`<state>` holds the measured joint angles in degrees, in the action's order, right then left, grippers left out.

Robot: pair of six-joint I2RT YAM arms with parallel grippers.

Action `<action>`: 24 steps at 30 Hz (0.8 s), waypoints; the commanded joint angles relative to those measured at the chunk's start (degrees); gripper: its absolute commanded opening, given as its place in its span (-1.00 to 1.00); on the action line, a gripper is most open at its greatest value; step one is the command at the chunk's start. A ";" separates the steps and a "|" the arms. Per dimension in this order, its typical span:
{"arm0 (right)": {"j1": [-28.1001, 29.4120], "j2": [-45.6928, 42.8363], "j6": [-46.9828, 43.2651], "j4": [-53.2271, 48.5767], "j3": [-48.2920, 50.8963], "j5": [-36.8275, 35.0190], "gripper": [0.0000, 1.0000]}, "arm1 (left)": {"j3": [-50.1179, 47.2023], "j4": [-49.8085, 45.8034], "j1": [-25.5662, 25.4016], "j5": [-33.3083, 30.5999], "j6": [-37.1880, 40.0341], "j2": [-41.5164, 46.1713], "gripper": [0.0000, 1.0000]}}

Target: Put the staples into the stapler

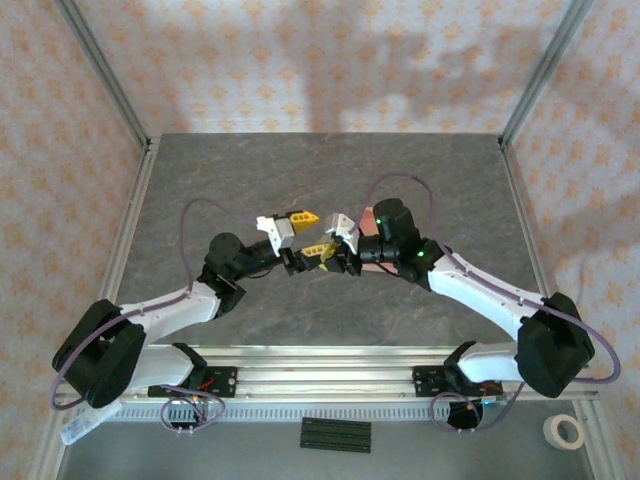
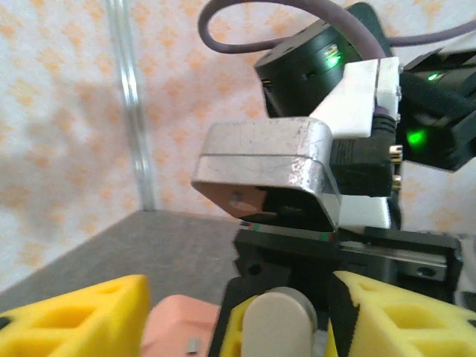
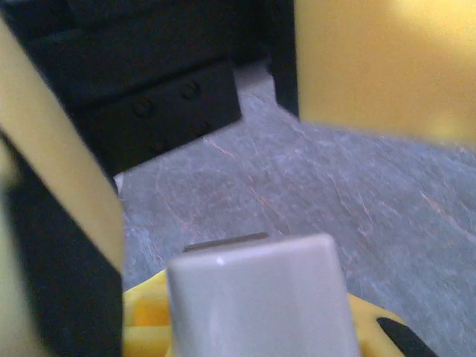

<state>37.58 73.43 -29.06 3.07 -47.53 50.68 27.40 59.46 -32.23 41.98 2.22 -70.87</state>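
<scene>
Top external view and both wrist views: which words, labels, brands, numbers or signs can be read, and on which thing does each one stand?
No text can be read in these pictures.
On the pale tag at the near left corner: too small to read.
On the metal plate, the roll of tape and the black strip: no print visible.
The green lights: plain lights, no characters.

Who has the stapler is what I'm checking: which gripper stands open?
The left gripper: its yellow fingers stand wide apart, while the right gripper is closed on the pale stapler.
</scene>
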 commanded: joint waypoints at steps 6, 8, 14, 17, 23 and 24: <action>1.41 -1.01 16.62 0.58 0.50 -16.90 -0.61 | -2.09 -17.35 -0.11 -17.68 8.47 11.36 0.66; 2.87 0.02 21.41 0.34 -0.01 -22.77 -0.62 | -3.23 -20.43 -0.12 -23.00 8.94 13.86 0.67; 8.17 8.68 44.22 -7.22 -6.96 -41.83 -0.70 | -5.12 -31.34 -0.14 -43.57 7.28 19.28 0.68; 10.64 14.87 55.25 -15.28 -12.54 -48.70 -0.70 | -4.98 -36.12 -0.19 -48.98 7.10 19.70 0.68; 12.60 25.62 68.98 -28.17 -22.04 -56.64 -0.72 | -5.77 -36.85 -0.14 -50.64 7.37 17.84 0.70; 12.60 27.15 70.65 -30.24 -23.54 -57.67 -0.71 | -5.85 -36.87 -0.16 -50.73 7.44 17.64 0.70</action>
<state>50.02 98.17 30.52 -17.67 -67.51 1.67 22.39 24.75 -32.27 -5.04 9.10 -52.69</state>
